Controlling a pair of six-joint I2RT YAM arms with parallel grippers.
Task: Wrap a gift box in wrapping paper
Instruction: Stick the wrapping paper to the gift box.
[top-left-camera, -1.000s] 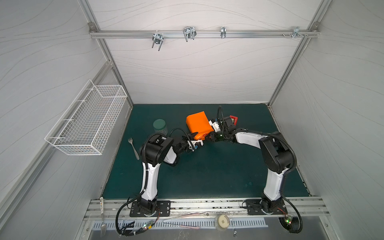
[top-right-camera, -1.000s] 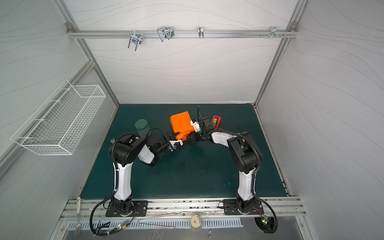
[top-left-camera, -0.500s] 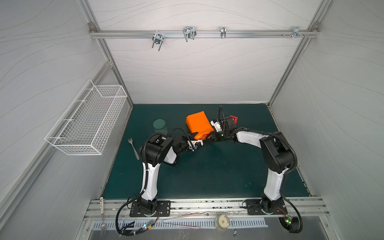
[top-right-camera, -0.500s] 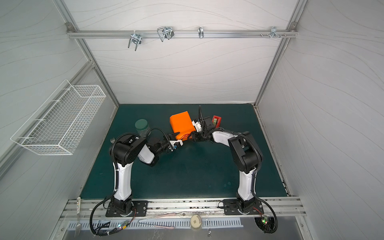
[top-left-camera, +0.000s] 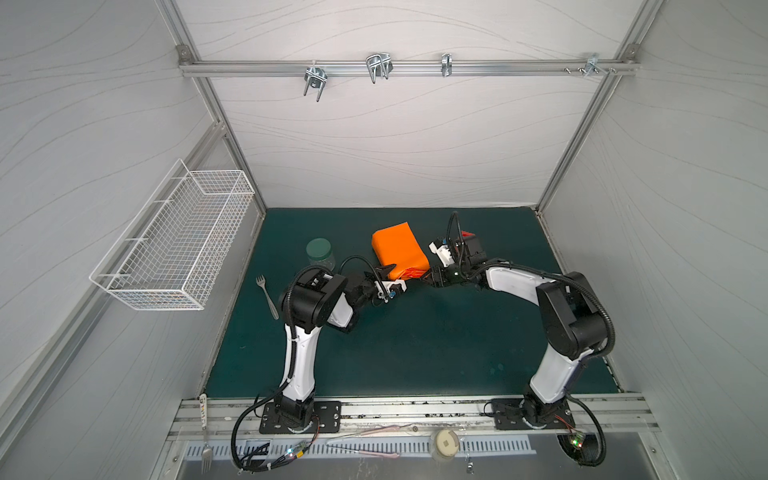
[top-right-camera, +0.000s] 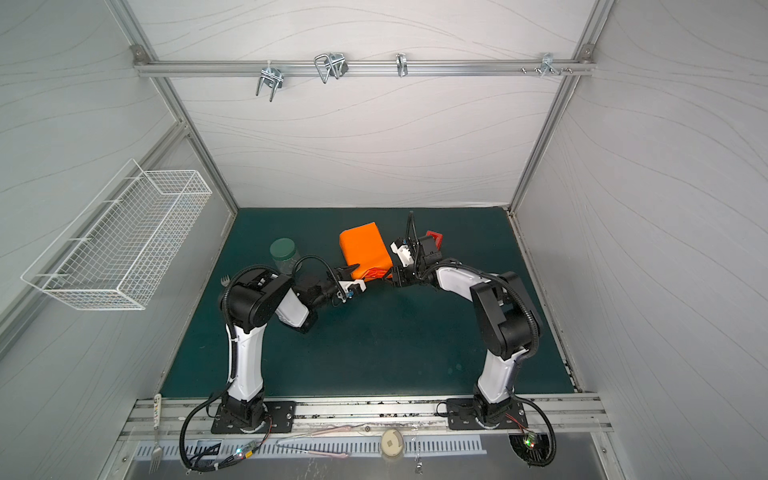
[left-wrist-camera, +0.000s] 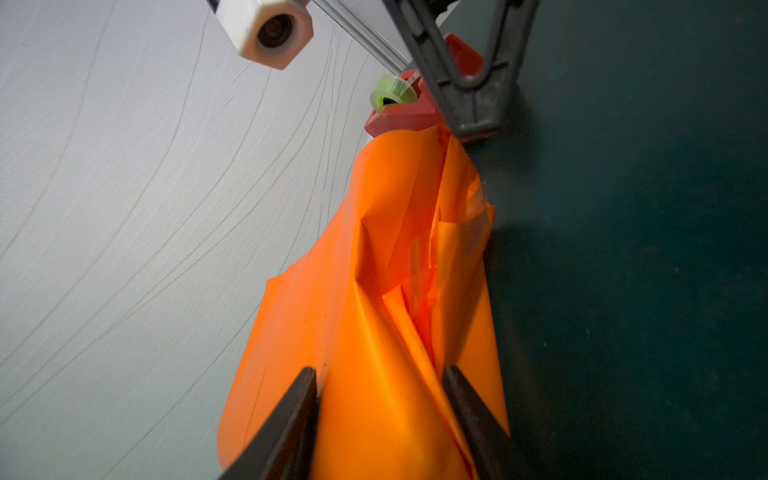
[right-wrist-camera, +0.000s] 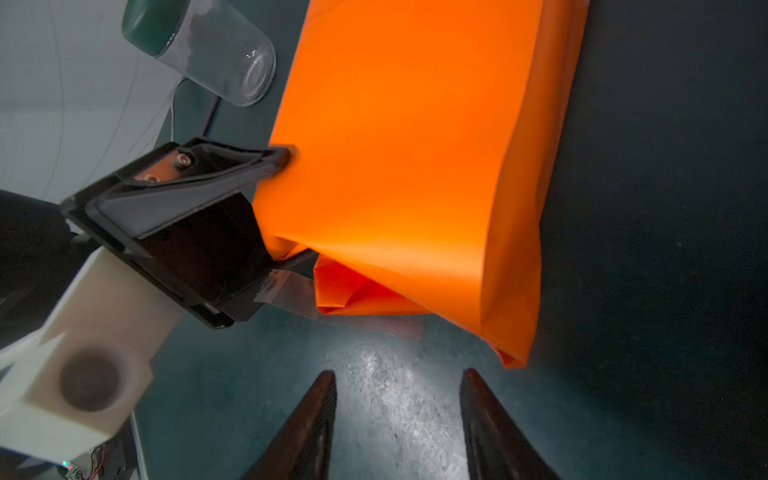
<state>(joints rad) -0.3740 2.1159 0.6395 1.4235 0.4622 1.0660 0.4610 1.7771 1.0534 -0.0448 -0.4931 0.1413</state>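
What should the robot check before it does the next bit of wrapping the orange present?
1. Left gripper has the wrapping paper: ok, its jaws sit on either side of it.
2. Right gripper is free: ok, jaws apart over the bare mat, holding nothing.
3. Paper's end is folded shut: not ok, the end by the left gripper gapes in loose folds.
4. Gift box is sitting straight inside: cannot tell, the paper hides it.
5. Tape dispenser is close: ok, just beyond the right arm's wrist.
6. Jar is out of the way: ok, it stands apart from the paper.
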